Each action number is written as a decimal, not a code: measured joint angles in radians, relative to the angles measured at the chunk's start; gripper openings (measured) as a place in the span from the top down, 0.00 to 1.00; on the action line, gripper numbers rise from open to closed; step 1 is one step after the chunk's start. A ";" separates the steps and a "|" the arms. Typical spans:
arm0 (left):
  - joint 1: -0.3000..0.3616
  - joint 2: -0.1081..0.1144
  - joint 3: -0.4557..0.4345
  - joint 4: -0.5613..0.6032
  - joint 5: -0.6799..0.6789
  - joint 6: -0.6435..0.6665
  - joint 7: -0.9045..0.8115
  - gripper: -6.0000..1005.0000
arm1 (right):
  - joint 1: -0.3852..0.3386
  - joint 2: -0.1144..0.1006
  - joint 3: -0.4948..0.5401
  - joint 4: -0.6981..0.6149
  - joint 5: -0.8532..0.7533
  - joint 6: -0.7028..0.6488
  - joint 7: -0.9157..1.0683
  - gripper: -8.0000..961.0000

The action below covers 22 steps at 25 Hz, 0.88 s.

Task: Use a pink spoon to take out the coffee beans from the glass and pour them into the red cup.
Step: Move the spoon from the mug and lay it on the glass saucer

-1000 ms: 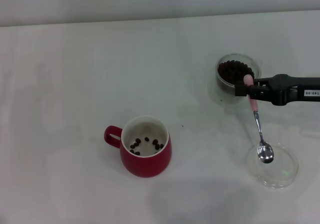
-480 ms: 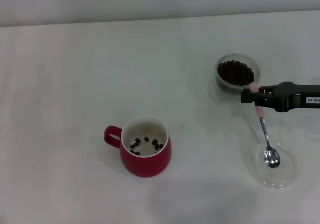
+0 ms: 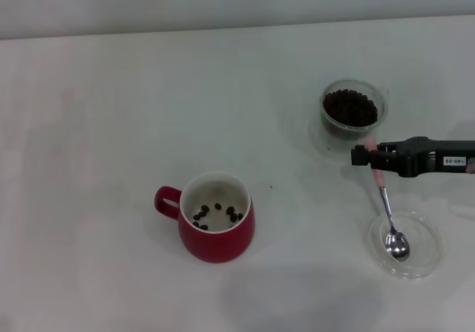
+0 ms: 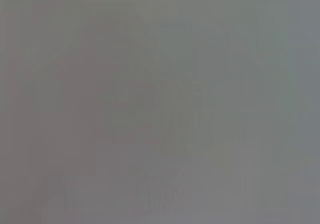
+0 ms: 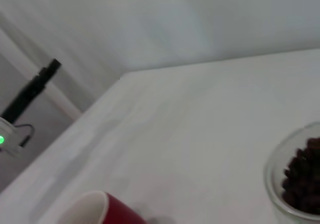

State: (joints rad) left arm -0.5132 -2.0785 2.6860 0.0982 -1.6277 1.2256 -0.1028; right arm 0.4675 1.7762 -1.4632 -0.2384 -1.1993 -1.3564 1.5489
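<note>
My right gripper (image 3: 369, 156) reaches in from the right edge and is shut on the pink handle of the pink spoon (image 3: 384, 198). The spoon hangs down with its metal bowl just over a flat clear dish (image 3: 427, 261). Just beyond the gripper stands the glass (image 3: 354, 111), filled with coffee beans (image 3: 350, 107); it also shows in the right wrist view (image 5: 295, 176). The red cup (image 3: 215, 220) sits to the left, handle pointing left, with several beans on its cream bottom. Its rim shows in the right wrist view (image 5: 97, 209). My left gripper shows in the right wrist view.
Everything stands on a white table (image 3: 111, 109) with a pale wall behind it. My left gripper (image 5: 30, 91) is visible off the table's far side in the right wrist view. The left wrist view shows only plain grey.
The right gripper has lowered with the spoon. The spoon's bowl went from above the dish's edge down to just over the dish.
</note>
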 joint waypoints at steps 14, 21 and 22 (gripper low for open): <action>-0.001 -0.001 0.000 0.000 -0.001 0.000 0.000 0.20 | -0.006 0.002 -0.002 0.002 -0.046 0.003 0.039 0.83; -0.001 -0.002 0.000 0.001 0.000 -0.009 0.000 0.20 | -0.006 0.002 -0.003 0.004 -0.077 0.009 0.077 0.82; -0.001 -0.002 0.000 0.002 0.000 -0.011 0.000 0.20 | -0.004 0.002 -0.003 0.004 -0.088 0.010 0.089 0.82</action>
State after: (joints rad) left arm -0.5139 -2.0800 2.6860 0.1004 -1.6272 1.2151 -0.1028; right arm 0.4632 1.7779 -1.4665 -0.2347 -1.2869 -1.3460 1.6379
